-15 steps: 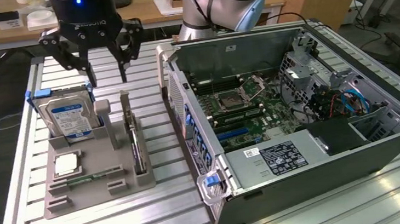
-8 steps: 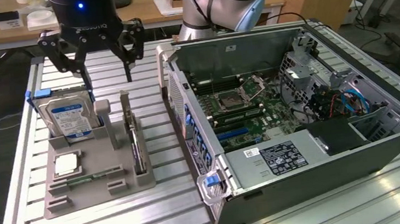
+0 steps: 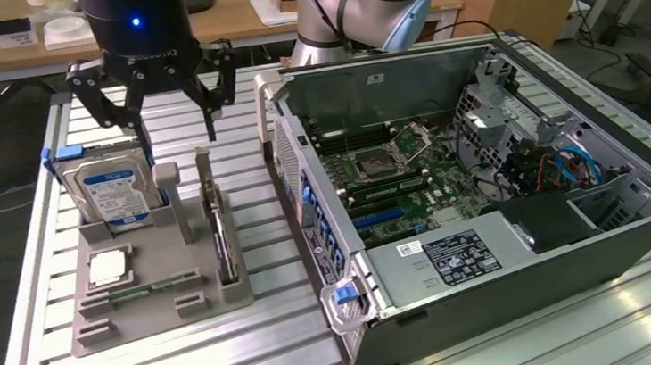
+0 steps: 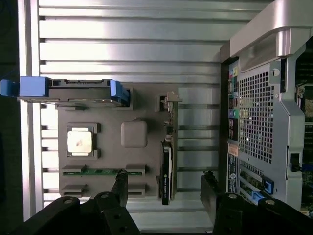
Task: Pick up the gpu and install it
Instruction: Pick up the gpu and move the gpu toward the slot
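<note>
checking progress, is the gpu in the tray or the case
In the tray: the gpu stands on edge in its slot, beside the case.

The thin dark circuit card with silvery end bracket (image 3: 227, 246) stands edge-on in the grey plastic holder (image 3: 165, 252), its faces hidden. The exterior view's upper edge crops the black cylindrical wrist housing (image 3: 141, 21).

We note the gripper (image 3: 174, 127) hanging empty, fingers spread, above the gray holder (image 3: 156, 253). The gpu (image 3: 225, 241) stands on edge in the holder's slot nearest the open computer case (image 3: 528, 297). The hard drive (image 3: 112, 196) stands upright toward the exterior view's left.
</note>
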Motion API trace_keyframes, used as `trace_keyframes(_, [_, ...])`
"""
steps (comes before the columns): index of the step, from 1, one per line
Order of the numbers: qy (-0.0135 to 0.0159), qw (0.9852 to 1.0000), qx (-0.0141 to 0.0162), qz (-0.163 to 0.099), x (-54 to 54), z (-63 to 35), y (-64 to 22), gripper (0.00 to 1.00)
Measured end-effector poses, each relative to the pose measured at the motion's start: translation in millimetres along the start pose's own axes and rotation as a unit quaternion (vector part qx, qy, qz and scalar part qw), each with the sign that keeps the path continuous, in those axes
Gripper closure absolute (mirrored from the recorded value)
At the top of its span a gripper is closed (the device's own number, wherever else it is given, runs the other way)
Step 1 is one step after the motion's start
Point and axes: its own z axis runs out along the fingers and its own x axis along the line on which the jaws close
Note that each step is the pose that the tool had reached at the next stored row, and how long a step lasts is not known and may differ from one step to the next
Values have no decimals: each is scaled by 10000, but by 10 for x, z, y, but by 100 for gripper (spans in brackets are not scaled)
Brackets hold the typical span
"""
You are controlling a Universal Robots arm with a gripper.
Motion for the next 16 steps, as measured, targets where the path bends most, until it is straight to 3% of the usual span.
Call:
trace_keyframes(5, [0, 10000, 19, -19, 2, 85, -7, 29])
trace_keyframes(16, [1, 10000, 9, -20, 9, 244, -40, 29])
